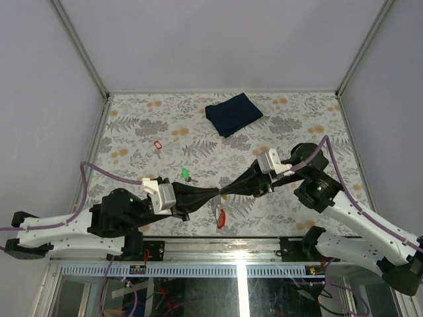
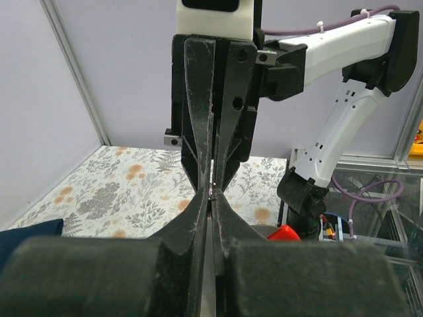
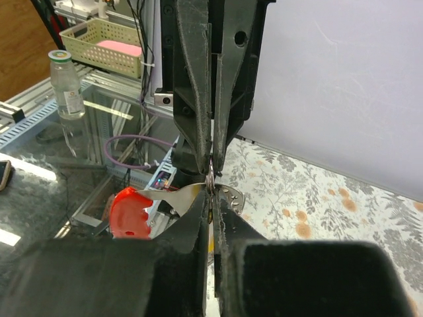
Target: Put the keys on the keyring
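Note:
My two grippers meet tip to tip above the near part of the table. The left gripper (image 1: 218, 193) (image 2: 211, 191) is shut on the keyring's thin silvery loop (image 3: 210, 177). The keyring's red tag (image 1: 221, 218) (image 3: 129, 211) (image 2: 285, 232) hangs just below on a flat metal strip. The right gripper (image 1: 226, 191) (image 3: 211, 193) is shut against the same spot. A sliver of yellow shows between its fingers and a dimpled metal blade (image 3: 229, 195) sticks out beside its tips, so it seems to hold the yellow-orange key. The green-headed key (image 1: 186, 174) lies alone on the table, left of the grippers.
A folded dark blue cloth (image 1: 232, 113) lies at the back middle. A small red-headed key (image 1: 157, 144) lies to the left of centre. Metal posts and pale walls frame the flowered tabletop (image 1: 297, 125). A bottle (image 3: 66, 82) and a basket (image 3: 102, 39) stand off the table.

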Controlling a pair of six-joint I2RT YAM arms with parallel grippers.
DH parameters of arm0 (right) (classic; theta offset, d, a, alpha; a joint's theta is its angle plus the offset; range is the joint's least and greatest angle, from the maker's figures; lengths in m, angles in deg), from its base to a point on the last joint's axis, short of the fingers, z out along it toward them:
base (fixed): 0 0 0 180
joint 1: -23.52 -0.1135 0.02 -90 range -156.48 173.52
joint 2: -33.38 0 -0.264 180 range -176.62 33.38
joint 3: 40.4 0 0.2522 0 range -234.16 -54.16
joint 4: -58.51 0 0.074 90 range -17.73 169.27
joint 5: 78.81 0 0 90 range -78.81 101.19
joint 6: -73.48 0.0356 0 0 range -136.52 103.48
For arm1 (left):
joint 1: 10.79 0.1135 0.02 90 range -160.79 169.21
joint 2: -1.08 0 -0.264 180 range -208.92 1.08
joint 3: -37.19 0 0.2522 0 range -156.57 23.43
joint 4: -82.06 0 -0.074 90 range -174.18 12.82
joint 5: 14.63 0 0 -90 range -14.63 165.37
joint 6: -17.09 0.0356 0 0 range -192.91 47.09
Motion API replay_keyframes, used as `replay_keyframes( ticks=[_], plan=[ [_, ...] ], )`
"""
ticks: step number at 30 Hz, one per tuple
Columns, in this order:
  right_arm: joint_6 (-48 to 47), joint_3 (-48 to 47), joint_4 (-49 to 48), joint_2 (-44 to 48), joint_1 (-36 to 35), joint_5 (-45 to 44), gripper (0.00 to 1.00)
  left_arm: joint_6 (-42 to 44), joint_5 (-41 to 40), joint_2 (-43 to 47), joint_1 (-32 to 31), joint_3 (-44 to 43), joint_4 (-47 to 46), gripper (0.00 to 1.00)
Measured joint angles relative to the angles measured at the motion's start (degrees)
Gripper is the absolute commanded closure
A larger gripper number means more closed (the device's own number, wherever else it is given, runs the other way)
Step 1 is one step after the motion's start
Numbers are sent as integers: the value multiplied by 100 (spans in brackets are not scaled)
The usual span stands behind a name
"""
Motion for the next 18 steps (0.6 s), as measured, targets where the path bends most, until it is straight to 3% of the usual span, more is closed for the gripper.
replay_keyframes(
  ticks=[4,8,12,18],
  plan=[
    [-542,-470,1108,44,-24,-245,100,2,-70,-44,0,-81,81,96],
    [-1176,-1106,2398,50,-44,-632,100,28,-179,-129,2,-315,286,81],
    [-1786,-1821,3862,-11,-42,-1139,100,76,-256,-245,2,-656,629,73],
    [-2221,-3298,5932,-767,-39,-1952,100,127,-573,-487,2,-1172,1261,49]
  ],
)
